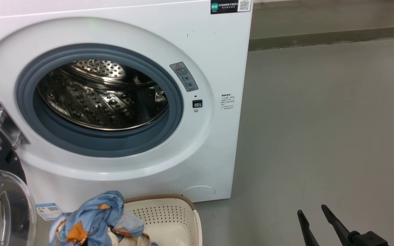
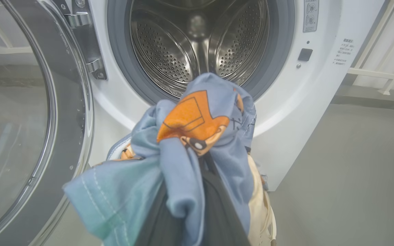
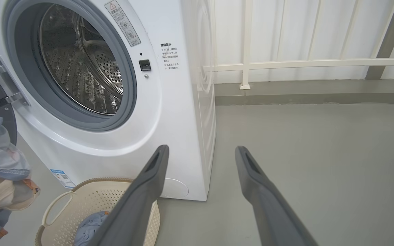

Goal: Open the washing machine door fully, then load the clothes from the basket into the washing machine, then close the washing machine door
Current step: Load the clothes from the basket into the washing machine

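Blue printed clothes (image 2: 197,136) hang pinched in the left gripper (image 2: 202,162) above the basket (image 1: 187,202), facing the washing machine's (image 2: 286,102) open mouth — poised for loading. The right gripper (image 3: 201,149) hangs spread and empty, clear of the path.

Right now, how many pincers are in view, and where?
2. The left pincer, shut on the clothes, points at the open washing machine. The right pincer, open and empty, hangs over the floor right of it.
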Robot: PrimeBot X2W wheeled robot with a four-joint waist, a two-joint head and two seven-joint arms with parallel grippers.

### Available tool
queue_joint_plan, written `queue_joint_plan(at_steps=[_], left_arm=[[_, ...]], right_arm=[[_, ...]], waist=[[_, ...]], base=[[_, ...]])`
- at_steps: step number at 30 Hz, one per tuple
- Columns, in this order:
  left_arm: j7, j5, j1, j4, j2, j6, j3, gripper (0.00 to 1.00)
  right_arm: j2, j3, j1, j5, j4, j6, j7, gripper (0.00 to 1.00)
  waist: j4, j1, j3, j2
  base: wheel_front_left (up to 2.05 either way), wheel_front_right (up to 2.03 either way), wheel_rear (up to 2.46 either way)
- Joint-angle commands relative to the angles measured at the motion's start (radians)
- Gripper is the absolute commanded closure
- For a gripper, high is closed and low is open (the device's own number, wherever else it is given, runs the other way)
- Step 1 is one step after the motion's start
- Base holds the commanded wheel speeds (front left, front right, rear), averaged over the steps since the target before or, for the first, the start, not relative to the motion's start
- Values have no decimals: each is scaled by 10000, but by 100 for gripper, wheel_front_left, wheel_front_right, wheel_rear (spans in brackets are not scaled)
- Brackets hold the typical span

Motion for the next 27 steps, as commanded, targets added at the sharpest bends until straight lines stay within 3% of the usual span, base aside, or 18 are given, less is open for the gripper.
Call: queue_joint_plan(at_steps=[1, 18, 27], left_arm=[[-107, -97, -358, -314, 42, 65, 292, 100], [-107, -403, -1510, -344, 41, -69, 155, 100], [-107, -141, -3517, 197, 121, -395, 583, 100]], right_arm=[[-180, 276, -460, -33, -197, 63, -49, 0], [124, 613, -791, -67, -184, 63, -49, 0], [395, 972, -1742, -264, -383, 63, -49, 0]], waist=[[-7, 0, 5, -1], [-361, 0, 648, -1], [-652, 0, 2235, -1]], base=[[0, 0, 0], [0, 0, 0], [0, 0, 0]])
